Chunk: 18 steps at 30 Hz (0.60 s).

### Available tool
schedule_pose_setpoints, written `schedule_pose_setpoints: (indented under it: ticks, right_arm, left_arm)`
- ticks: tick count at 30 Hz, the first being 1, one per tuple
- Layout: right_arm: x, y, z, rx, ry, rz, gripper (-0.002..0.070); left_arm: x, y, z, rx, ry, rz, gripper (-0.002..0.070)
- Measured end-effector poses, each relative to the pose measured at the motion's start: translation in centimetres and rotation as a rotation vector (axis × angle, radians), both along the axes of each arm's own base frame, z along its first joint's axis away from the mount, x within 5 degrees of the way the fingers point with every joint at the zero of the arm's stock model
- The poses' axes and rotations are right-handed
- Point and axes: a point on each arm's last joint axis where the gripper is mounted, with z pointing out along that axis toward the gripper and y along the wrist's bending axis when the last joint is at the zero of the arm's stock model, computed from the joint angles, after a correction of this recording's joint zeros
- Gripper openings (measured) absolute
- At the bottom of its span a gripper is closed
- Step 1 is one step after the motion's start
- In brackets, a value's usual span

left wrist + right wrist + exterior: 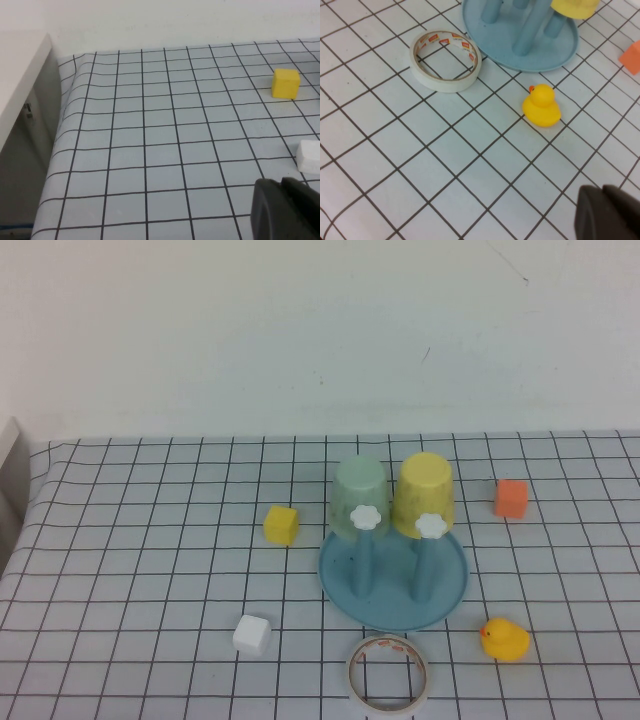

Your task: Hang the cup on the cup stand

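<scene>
The cup (424, 494) sits upside down on a back peg of the stand (393, 590), so its weight rests on the peg top and it cannot roll away. Beside it, on the next back peg, a mint cup (359, 492) hangs the same way. Two front pegs are free, each with a white flower knob. I judge that the hanging is already done and nothing more needs to be placed.

Both arms are out of the high view, probably pulled back to leave the stand free. The left claw (287, 207) shows only as a dark edge in its wrist view, over the left part of the tabletop (140, 540), near the white cube (252, 634) and further from the yellow cube (281, 524). The right claw (610, 212) is also only a dark edge, over the near right part, close to the duck (504, 639) and the tape roll (389, 672). Both claws are fully shut; neither seems to carry anything. An orange cube (511, 498) lies to the right of the stand.
</scene>
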Motion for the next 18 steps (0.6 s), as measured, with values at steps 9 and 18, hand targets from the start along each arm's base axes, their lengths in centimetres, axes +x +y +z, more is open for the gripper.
schedule_pose_setpoints:
  ticks: [9,18]
  right_arm:
    - [0.00,-0.01,-0.01,-0.001,0.001,-0.001,-0.0001]
    - [0.00,-0.01,-0.01,-0.001,0.001,-0.001,-0.0001]
  left_arm:
    - [0.03,0.26,-0.01,0.052,-0.004,0.037,0.0000]
    - [0.02,0.17,0.00,0.105,-0.010,0.018,0.0000]
